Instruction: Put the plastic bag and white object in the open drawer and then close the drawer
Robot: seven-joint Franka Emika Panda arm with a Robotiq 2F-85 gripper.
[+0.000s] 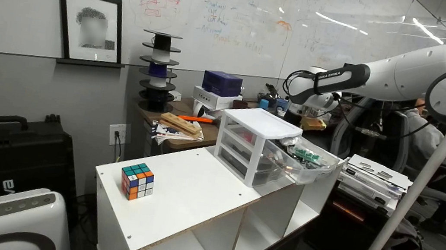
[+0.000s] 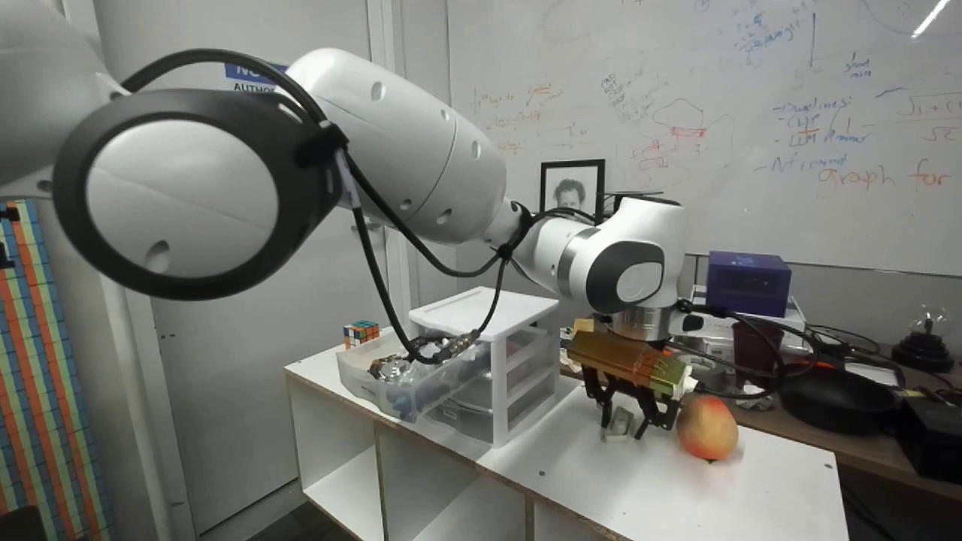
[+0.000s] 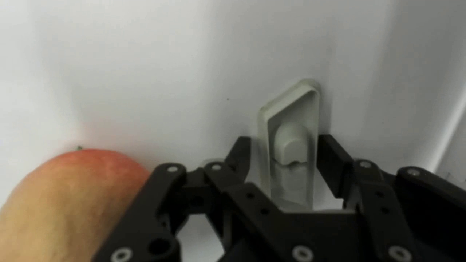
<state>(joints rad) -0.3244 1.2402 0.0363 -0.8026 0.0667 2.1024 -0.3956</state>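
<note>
Your claw (image 3: 284, 145), moderately wide, straddles the white piece (image 3: 291, 145) toward the table's (image 2: 774, 485) back edge; the drawer (image 2: 364, 391) juts by the front edge.

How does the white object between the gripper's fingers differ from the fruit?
The white object is angular and hollowed; the fruit is rounded. The white object is plain and pale; the fruit is red and yellow. The fruit also looks larger than the white object. Both appear to rest on the white cabinet.
</note>
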